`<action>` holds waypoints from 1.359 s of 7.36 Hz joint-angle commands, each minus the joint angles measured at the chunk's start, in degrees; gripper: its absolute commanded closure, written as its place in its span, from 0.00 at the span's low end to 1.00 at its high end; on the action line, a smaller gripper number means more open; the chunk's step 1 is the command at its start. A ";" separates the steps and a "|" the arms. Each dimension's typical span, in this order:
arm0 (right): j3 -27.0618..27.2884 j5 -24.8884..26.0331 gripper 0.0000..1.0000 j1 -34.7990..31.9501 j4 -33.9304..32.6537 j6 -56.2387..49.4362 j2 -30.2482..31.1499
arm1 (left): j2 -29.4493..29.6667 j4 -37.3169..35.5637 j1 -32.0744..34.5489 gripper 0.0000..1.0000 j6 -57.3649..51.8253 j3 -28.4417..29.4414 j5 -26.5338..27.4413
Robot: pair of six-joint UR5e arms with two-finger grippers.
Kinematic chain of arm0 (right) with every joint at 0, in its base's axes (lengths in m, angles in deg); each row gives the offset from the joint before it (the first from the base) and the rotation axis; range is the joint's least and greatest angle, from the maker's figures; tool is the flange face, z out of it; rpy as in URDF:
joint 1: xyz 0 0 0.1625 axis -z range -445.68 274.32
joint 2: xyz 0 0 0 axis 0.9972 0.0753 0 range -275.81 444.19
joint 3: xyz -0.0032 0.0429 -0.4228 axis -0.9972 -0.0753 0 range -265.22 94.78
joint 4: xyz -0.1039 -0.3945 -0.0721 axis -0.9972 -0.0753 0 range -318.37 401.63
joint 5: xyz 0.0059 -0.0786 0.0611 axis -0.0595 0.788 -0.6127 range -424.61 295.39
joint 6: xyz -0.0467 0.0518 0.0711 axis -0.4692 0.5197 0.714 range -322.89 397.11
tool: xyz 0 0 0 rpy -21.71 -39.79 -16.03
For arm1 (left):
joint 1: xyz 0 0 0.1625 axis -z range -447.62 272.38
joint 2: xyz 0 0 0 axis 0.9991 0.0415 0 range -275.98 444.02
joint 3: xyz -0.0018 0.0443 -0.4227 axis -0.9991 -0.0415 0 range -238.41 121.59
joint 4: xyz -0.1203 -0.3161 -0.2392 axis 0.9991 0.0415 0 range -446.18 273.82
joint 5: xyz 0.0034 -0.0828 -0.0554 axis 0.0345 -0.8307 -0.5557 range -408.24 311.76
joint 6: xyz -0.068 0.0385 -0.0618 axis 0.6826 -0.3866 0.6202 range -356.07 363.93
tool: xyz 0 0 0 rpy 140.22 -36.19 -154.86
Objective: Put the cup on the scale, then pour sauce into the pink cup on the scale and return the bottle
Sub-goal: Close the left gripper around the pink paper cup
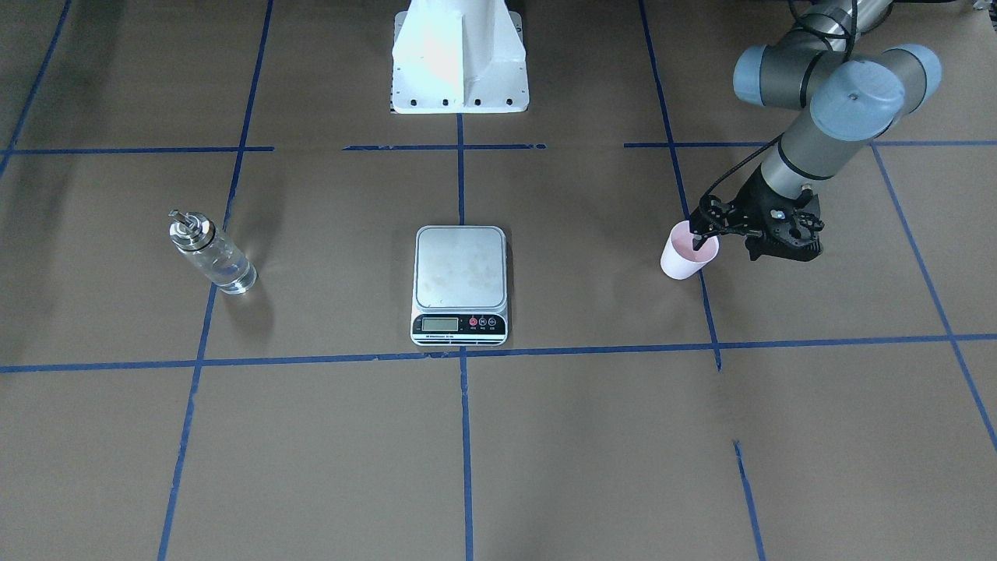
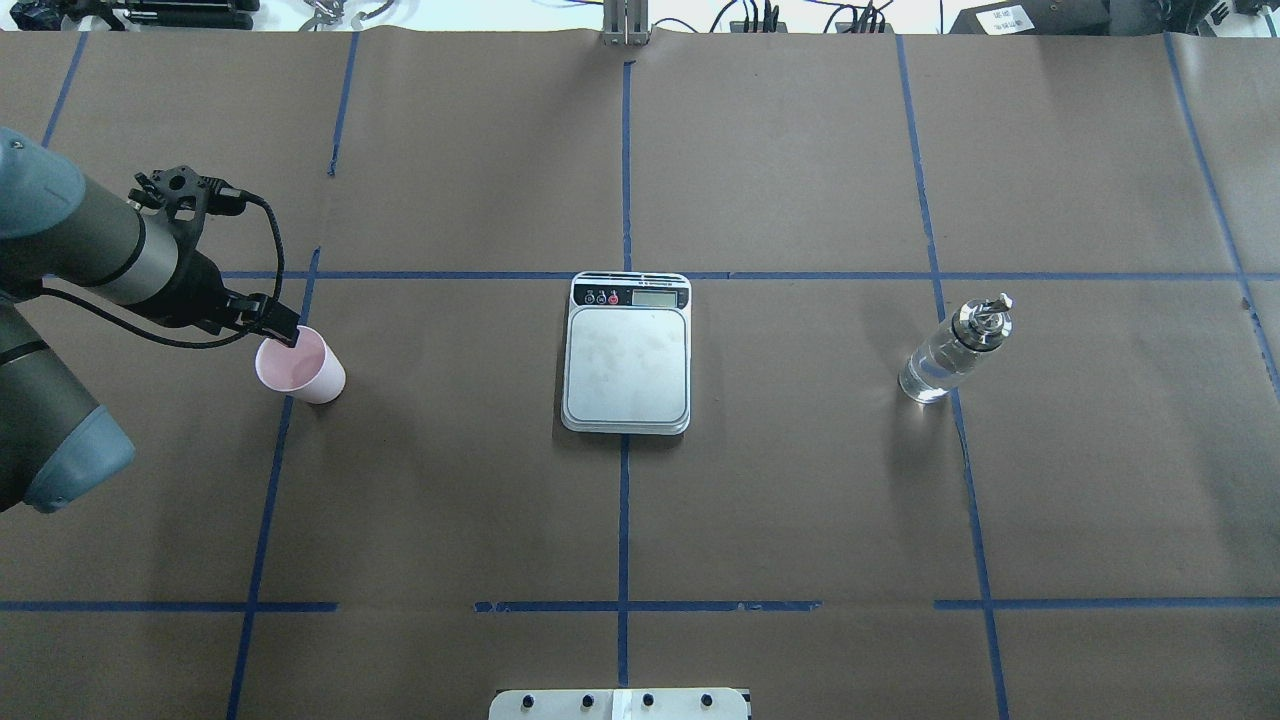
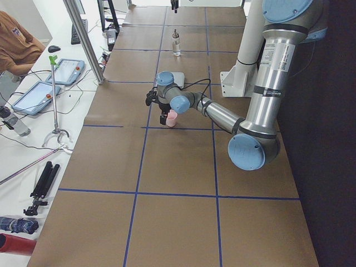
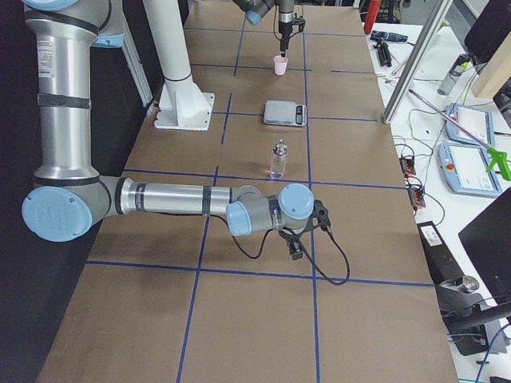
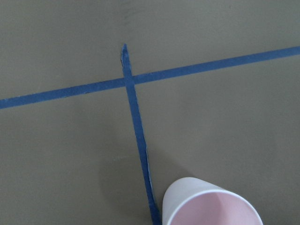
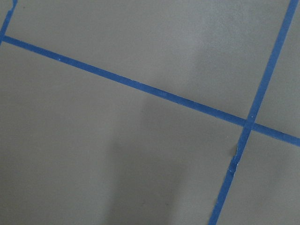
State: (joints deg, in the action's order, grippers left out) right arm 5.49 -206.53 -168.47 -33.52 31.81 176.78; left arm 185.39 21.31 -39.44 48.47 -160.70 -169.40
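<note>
Across the table from the robot, the front-facing camera has the left gripper [image 1: 699,241] at the rim of the small pale pink tapered cup [image 1: 685,261]. The cup stands on the brown paper-covered table [image 1: 592,436], well apart from the flat square silver-grey digital scale [image 1: 459,279]. The small clear glass bottle with a silver cap [image 1: 212,253], holding colourless sauce [image 1: 227,273], stands beyond the scale's other side. One dark finger seems to dip inside the cup's wall, but I cannot tell whether the jaws pinch it.

Overhead, a fingertip sits on the rim and the cup is not yet on the scale. A pinch on one thin wall could buckle so light a cup, or let it swing and slip during the carry.

The left-end camera shows nothing finer.

From the right end, the right gripper [image 4: 294,243] hangs low over the table, and its opening cannot be judged.

The left wrist camera catches only the cup's rim at the bottom edge. The right wrist camera shows only blue tape lines [image 6: 140,89].
</note>
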 commanded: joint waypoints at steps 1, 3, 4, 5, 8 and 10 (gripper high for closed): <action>0.00 -0.02 0.00 0.08 0.00 0.02 0.05 | 0.14 0.00 -1.41 0.10 0.11 0.34 -0.13; 0.00 -0.02 0.00 0.08 0.00 0.11 -0.04 | -0.03 0.00 -1.77 0.27 0.02 0.43 -0.13; 0.00 -0.02 0.00 0.08 0.00 0.11 0.05 | -0.04 0.00 -1.77 0.52 -0.24 0.52 -0.13; 0.17 -0.11 0.00 0.08 0.00 0.11 -0.04 | 0.05 0.00 -1.77 0.66 -0.24 1.13 -0.22; 0.43 -0.20 0.00 0.08 0.00 0.11 -0.04 | 0.05 -0.26 -1.86 1.00 -0.15 0.78 -0.31; 0.87 -0.37 0.00 0.08 0.00 0.11 -0.04 | 3.71 -11.70 -1.34 1.00 0.11 -4.38 -1.79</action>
State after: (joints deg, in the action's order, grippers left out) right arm 6.09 -206.84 -168.38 -33.52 31.96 176.77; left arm 186.49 16.81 -41.18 48.44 -162.22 -170.19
